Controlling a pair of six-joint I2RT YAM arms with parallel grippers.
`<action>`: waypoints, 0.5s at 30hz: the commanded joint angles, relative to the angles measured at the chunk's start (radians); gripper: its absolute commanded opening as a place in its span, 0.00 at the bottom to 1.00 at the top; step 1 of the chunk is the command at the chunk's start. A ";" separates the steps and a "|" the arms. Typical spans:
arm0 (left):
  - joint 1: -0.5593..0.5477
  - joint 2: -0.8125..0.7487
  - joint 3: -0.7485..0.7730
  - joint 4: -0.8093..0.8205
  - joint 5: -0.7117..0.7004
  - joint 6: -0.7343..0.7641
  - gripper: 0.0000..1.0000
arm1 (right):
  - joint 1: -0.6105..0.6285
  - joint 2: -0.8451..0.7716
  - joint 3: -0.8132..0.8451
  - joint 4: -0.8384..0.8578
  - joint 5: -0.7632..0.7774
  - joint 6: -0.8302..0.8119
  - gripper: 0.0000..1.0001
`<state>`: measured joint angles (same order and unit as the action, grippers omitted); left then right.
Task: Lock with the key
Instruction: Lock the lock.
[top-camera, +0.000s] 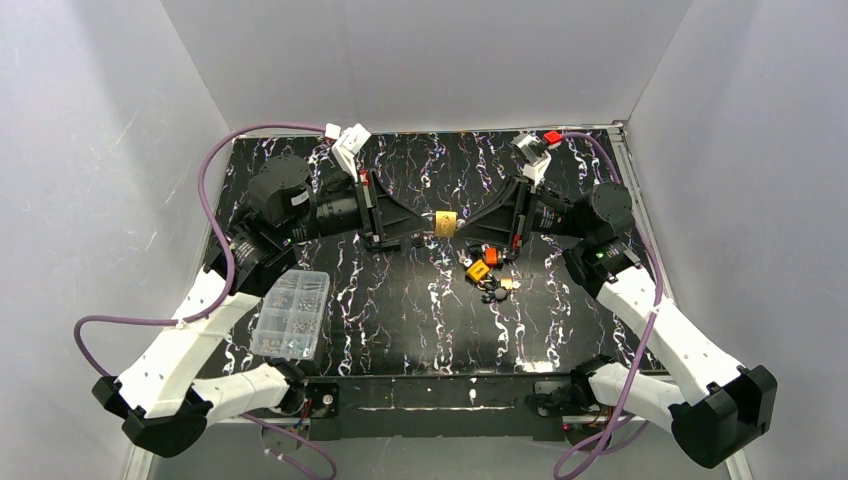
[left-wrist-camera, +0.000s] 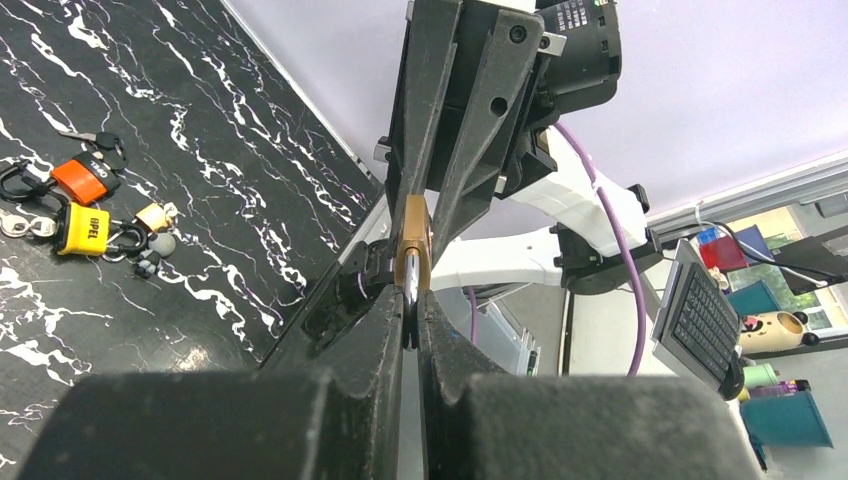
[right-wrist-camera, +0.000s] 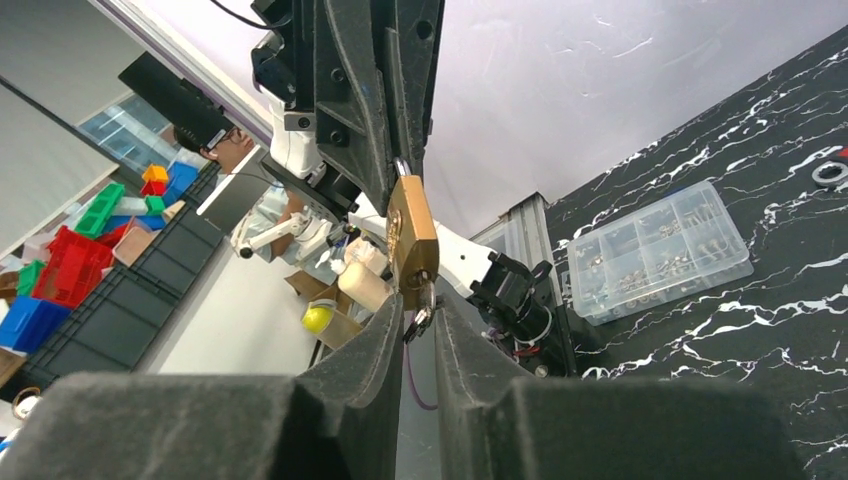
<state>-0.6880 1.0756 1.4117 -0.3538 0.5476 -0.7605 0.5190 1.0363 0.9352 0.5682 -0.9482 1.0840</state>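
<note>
The right gripper (right-wrist-camera: 420, 318) is pinched on the key (right-wrist-camera: 424, 305), which sits in the bottom end of the brass padlock (right-wrist-camera: 411, 232). The left gripper (left-wrist-camera: 411, 303) faces it tip to tip, clamped on the padlock's other end, above the table (top-camera: 400, 310). Spare padlocks (top-camera: 485, 272) lie under the right gripper.

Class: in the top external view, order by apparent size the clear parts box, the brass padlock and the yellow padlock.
Largest: the clear parts box, by far.
Then the brass padlock and the yellow padlock, which look alike. The brass one is held up, nearer the camera, so I leave them unranked.
</note>
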 joint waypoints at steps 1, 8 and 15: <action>0.013 -0.030 -0.010 0.029 0.024 -0.001 0.00 | 0.004 -0.012 0.038 -0.001 0.022 -0.035 0.19; 0.022 -0.033 -0.011 0.016 0.032 0.008 0.00 | 0.005 -0.022 0.052 -0.081 0.032 -0.078 0.01; 0.050 -0.052 -0.004 -0.060 -0.024 0.043 0.00 | -0.030 -0.062 0.054 -0.251 0.083 -0.188 0.01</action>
<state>-0.6647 1.0641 1.3994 -0.3756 0.5545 -0.7513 0.5186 1.0237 0.9482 0.4061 -0.9077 0.9829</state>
